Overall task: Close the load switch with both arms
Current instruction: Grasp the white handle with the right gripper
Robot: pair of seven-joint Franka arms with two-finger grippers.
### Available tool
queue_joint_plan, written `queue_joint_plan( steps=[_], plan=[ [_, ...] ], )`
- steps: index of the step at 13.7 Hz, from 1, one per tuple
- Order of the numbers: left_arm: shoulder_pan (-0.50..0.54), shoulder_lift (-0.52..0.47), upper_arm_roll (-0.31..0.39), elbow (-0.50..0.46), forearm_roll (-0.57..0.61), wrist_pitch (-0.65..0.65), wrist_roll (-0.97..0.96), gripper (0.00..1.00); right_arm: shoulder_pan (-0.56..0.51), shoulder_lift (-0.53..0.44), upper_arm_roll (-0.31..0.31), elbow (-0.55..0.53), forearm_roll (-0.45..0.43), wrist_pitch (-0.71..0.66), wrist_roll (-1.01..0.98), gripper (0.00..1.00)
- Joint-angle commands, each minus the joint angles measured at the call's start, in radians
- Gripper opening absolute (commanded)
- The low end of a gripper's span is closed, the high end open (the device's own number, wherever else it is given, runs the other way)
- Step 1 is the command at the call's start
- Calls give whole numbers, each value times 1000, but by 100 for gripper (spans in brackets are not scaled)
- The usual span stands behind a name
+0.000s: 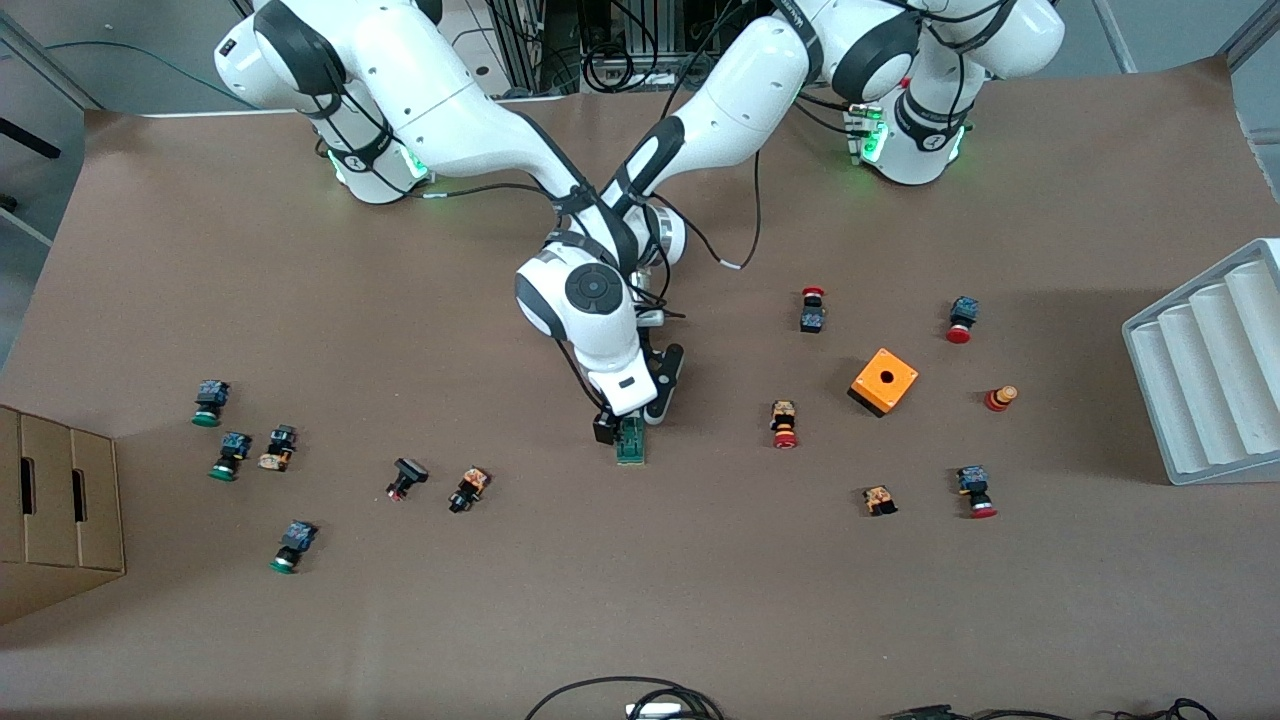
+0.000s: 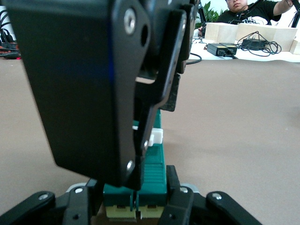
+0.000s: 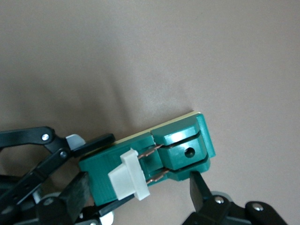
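Observation:
The dark-green load switch (image 1: pixel 631 448) lies on the brown table at mid-table, under both hands. My left gripper (image 1: pixel 646 412) is shut on the end of the switch farther from the front camera. In the left wrist view its fingers (image 2: pixel 174 190) clamp both sides of the green body (image 2: pixel 155 171). My right gripper (image 1: pixel 610 428) hangs over the switch, open. In the right wrist view its fingers (image 3: pixel 199 185) straddle the white sliding tab (image 3: pixel 129 176), which stands off from the end block (image 3: pixel 185 147) on two bare copper prongs. The tab also shows in the left wrist view (image 2: pixel 156 136).
An orange square box (image 1: pixel 884 381) and several red-capped push buttons (image 1: pixel 812 310) lie toward the left arm's end. Several green-capped buttons (image 1: pixel 208 402) lie toward the right arm's end. A cardboard box (image 1: pixel 60 510) and a white ribbed tray (image 1: pixel 1210 370) stand at the table's ends.

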State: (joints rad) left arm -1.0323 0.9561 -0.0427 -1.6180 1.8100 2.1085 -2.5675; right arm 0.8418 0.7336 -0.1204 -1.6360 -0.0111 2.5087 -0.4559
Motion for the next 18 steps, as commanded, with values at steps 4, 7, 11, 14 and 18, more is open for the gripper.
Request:
queue_joint_plan(
  steps=[4,7,11,14,18],
  plan=[
    [-11,16,10,18,19,-8,-20,58,6,14,-8,30,-17,16,19,87],
    [-11,15,9,18,19,-8,-20,58,6,14,-10,32,-18,16,17,79],
    [-11,16,9,18,19,-8,-20,58,6,15,-10,32,-21,16,14,75],
    [-11,16,9,18,19,-8,-20,58,6,14,-10,32,-23,16,14,73],
    [-9,16,9,18,19,-7,-20,58,6,13,-10,33,-24,16,14,69]
  ],
)
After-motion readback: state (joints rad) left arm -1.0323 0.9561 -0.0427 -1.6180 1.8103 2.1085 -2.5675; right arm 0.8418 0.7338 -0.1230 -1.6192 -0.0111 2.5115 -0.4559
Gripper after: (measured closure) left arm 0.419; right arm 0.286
